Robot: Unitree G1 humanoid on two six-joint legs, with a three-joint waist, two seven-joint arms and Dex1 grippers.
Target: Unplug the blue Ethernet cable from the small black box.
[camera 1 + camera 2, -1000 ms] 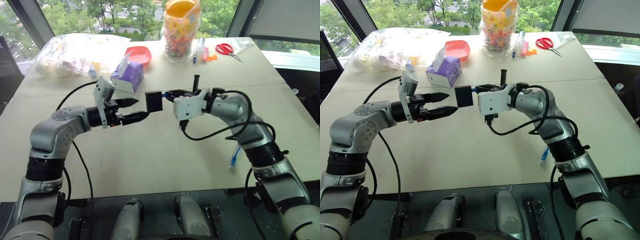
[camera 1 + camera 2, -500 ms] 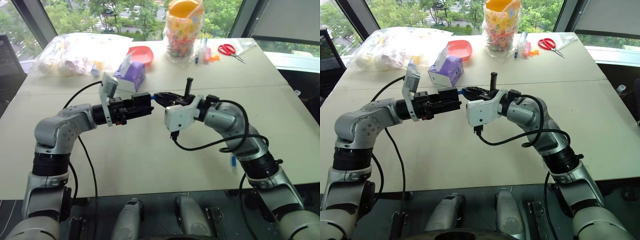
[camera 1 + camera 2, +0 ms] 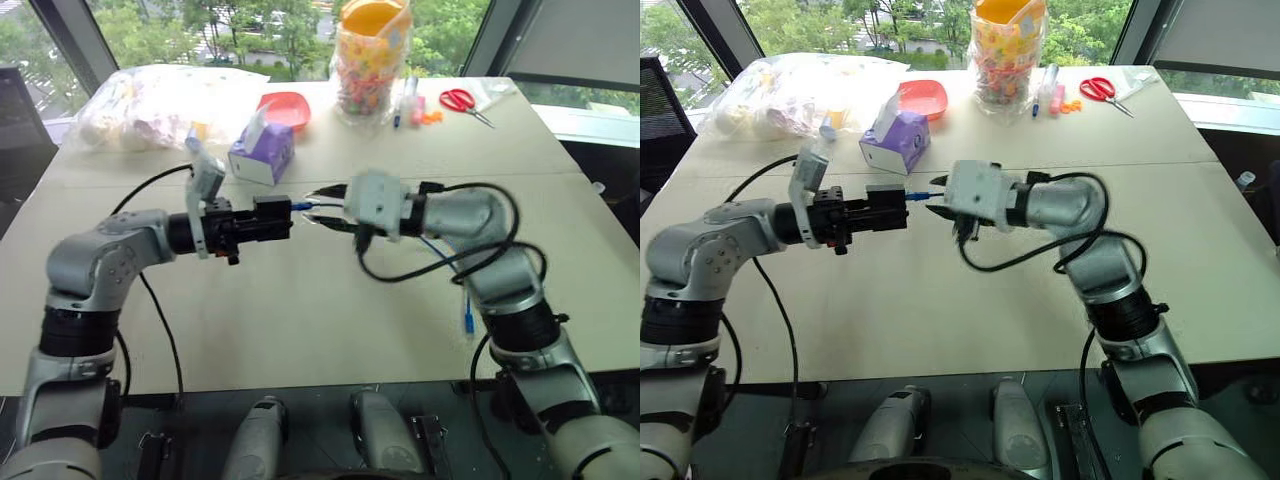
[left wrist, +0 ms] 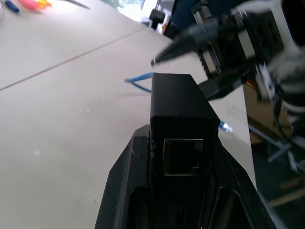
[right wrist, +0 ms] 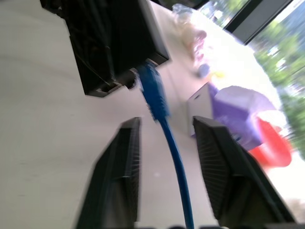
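The small black box (image 3: 272,214) hangs above the table with my left gripper (image 3: 262,222) shut on it; the left wrist view shows the box (image 4: 181,107) wedged between the two fingers, an empty port facing the camera. The blue Ethernet cable (image 5: 164,119) is plugged into the box's far side and runs toward my right arm. My right gripper (image 3: 325,205) is open, one finger (image 5: 119,167) on each side of the cable just behind the plug, not touching it. The cable's other end (image 3: 467,316) lies on the table under the right arm.
At the back of the table (image 3: 300,300) stand a purple tissue box (image 3: 262,152), a red bowl (image 3: 283,106), a jar of coloured sweets (image 3: 370,60) and a plastic bag (image 3: 150,100). Red scissors (image 3: 460,100) and pens (image 3: 405,102) lie at the back right.
My left gripper has closed on the small black box. My right gripper, which was holding the cable by its plug, has let go, rolled over and opened around the cable.
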